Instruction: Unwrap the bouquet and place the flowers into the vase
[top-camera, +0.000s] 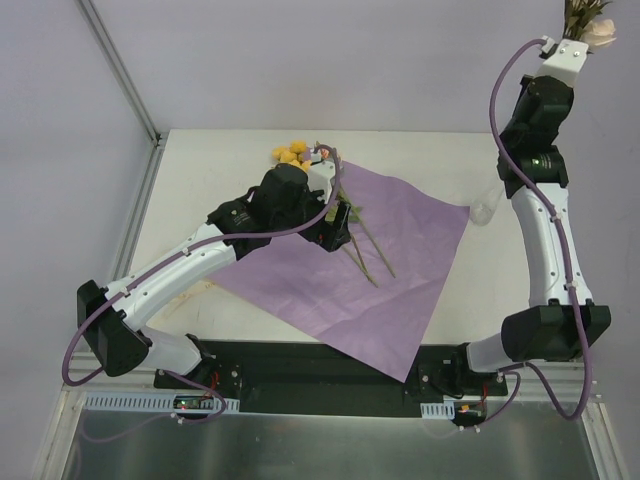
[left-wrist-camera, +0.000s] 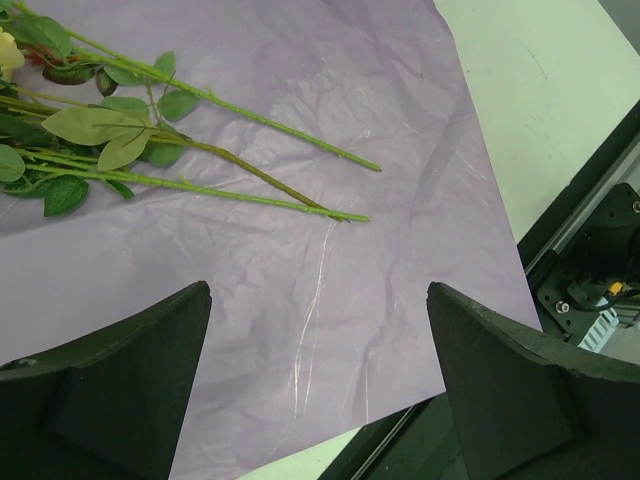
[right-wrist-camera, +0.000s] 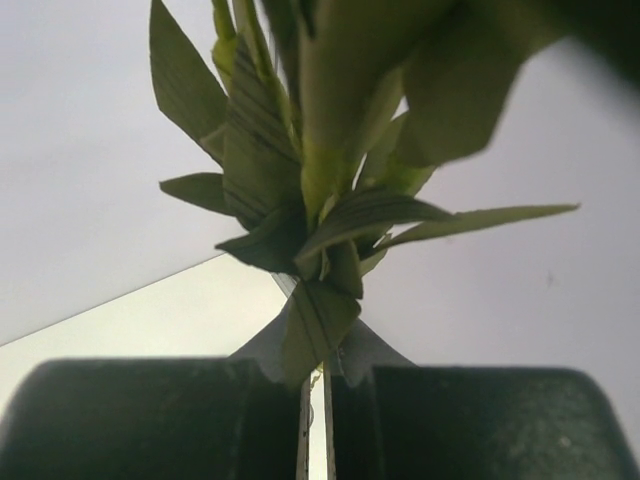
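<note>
the purple sheet (top-camera: 400, 265) lies spread on the worktop (top-camera: 200, 160), most of the flowers (left-wrist-camera: 150, 150) lying on its far-left part with the left jaws wide open and empty over the sheet near their stem ends. the right jaws are closed on one leafy stem (right-wrist-camera: 320, 180) (cream bloom (top-camera: 600, 32) on top), raised high, well beyond the sheet's right corner; the vase (top-camera: 487, 210) stands just beside that corner.

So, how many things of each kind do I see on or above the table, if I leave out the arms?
Purple paper sheet: 1
Glass vase: 1
Flower stems lying on the sheet: 3 (cut ends that show)
Flower sprig held up in the right tool: 1
Total: 6
</note>
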